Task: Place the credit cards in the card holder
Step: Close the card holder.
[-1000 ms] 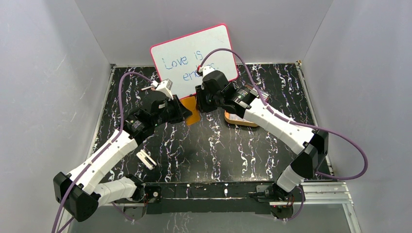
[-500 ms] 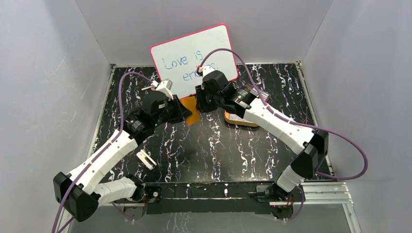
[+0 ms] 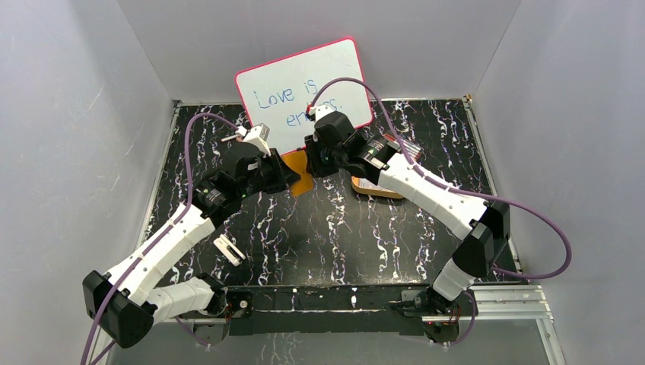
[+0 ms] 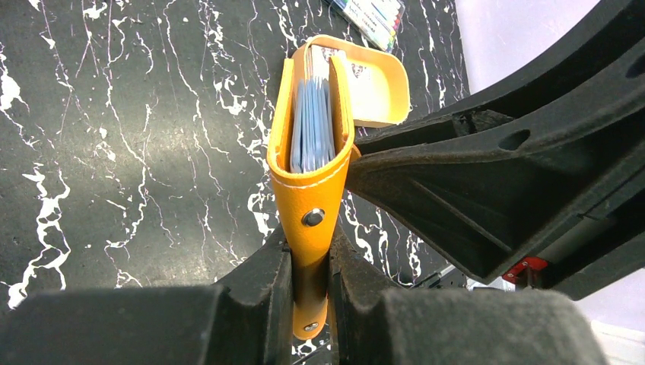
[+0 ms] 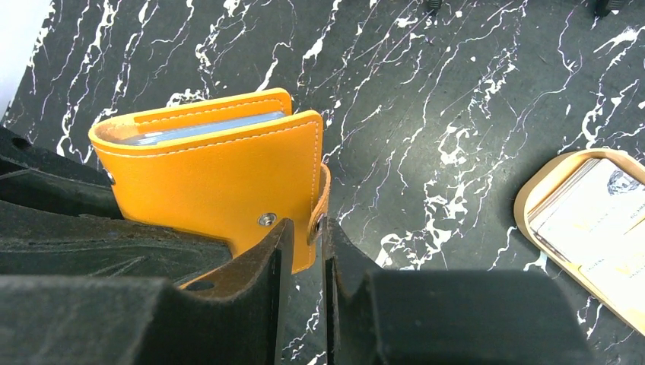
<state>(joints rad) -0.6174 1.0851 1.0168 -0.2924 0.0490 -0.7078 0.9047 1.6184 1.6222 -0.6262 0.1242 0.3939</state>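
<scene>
Orange card holder (image 4: 308,163) | edge clamped in left jaws | corner between right jaws

Orange card holder (image 5: 220,179) with pale stitching and light blue sleeves, whitish credit cards (image 5: 601,220), tan tray (image 5: 541,178), black table (image 3: 327,220) veined white, white whiteboard (image 3: 289,76) rimmed pink with blue writing, purple cables (image 3: 187,160)

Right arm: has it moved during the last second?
Yes, slightly. The right arm has shifted left, and its wrist now sits a little further left across the fixed whiteboard.
</scene>
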